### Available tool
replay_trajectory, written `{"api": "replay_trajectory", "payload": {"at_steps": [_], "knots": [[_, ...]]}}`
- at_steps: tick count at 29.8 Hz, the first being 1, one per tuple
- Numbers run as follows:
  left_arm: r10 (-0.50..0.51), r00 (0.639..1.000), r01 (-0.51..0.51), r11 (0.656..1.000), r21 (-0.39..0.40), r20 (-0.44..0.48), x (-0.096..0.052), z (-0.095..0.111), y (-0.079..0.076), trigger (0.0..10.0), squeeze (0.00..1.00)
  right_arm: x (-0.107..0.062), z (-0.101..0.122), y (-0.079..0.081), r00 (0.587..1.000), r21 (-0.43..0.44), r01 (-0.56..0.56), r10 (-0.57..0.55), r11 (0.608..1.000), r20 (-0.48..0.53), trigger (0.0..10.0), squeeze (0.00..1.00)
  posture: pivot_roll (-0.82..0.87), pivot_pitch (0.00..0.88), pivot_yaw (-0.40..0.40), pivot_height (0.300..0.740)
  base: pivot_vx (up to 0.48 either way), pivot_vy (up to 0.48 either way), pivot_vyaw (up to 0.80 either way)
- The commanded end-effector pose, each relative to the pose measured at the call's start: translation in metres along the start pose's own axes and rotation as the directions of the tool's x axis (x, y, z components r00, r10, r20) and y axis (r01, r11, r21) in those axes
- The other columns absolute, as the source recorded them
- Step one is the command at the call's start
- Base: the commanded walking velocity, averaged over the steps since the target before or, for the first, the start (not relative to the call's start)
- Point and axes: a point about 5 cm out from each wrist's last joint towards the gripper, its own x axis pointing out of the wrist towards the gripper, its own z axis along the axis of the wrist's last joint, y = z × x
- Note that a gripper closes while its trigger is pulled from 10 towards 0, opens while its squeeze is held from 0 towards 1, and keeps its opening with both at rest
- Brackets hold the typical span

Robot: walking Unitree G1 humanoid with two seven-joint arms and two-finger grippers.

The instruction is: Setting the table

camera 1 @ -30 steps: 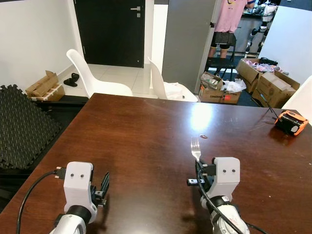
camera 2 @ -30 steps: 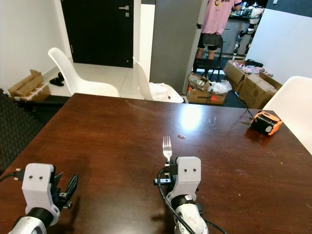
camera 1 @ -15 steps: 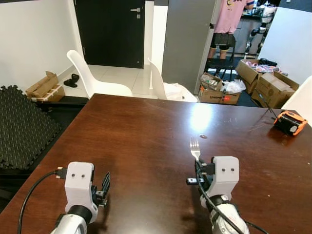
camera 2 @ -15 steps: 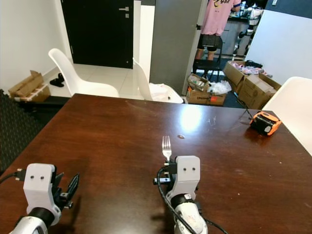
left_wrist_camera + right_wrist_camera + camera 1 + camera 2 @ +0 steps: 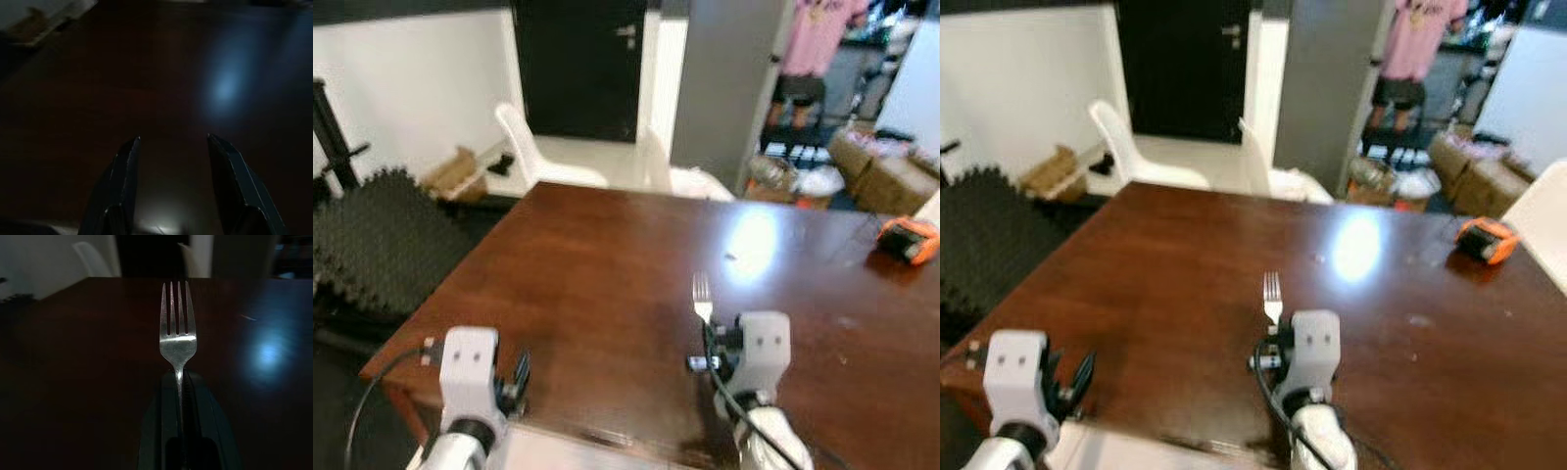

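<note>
The right gripper [image 5: 182, 396] is clamped on the handle of a fork [image 5: 177, 333]; the fork juts straight out past the fingertips, tines forward and away from the robot, above the brown table [image 5: 587, 264]; in the head views the tines [image 5: 1272, 291] rise just beyond the gripper's white housing, near the table's middle. The left gripper [image 5: 173, 147] hangs low over the table's near left corner, its fingers [image 5: 124, 171] apart with nothing between them. An orange device [image 5: 1487, 239] lies at the far right edge; two white chairs [image 5: 543, 157] stand beyond the far end; a person in a pink top [image 5: 1414, 44] stands in the background.
</note>
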Motion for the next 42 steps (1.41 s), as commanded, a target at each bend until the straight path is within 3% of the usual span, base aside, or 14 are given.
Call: {"api": "replay_trajectory", "payload": {"at_steps": [1,13,42], "knots": [[0.017,1.0,-0.017,1.0,0.008,-0.025,-0.0022,-0.0055,0.0039,10.0,0.0,-0.0025,-0.0039,0.0005,1.0,0.003,0.004,-0.004,1.0,-0.015,10.0,0.0,0.05,0.104,0.045,0.74,-0.33,0.0,0.0],[0.014,0.999,-0.014,1.0,0.007,-0.029,-0.0015,-0.0058,0.0038,10.0,0.0,-0.0022,-0.0049,0.0002,1.0,0.015,0.01,-0.01,1.0,-0.019,10.0,0.0,0.06,0.103,0.048,0.74,-0.07,0.0,0.0],[0.012,0.998,-0.012,1.0,-0.002,-0.056,-0.0008,-0.0104,0.0026,10.0,0.0,-0.0018,-0.0054,-0.0011,0.999,0.046,0.018,-0.017,0.999,-0.027,10.0,0.0,0.05,0.105,0.048,0.74,0.0,0.0,-0.79]]}}
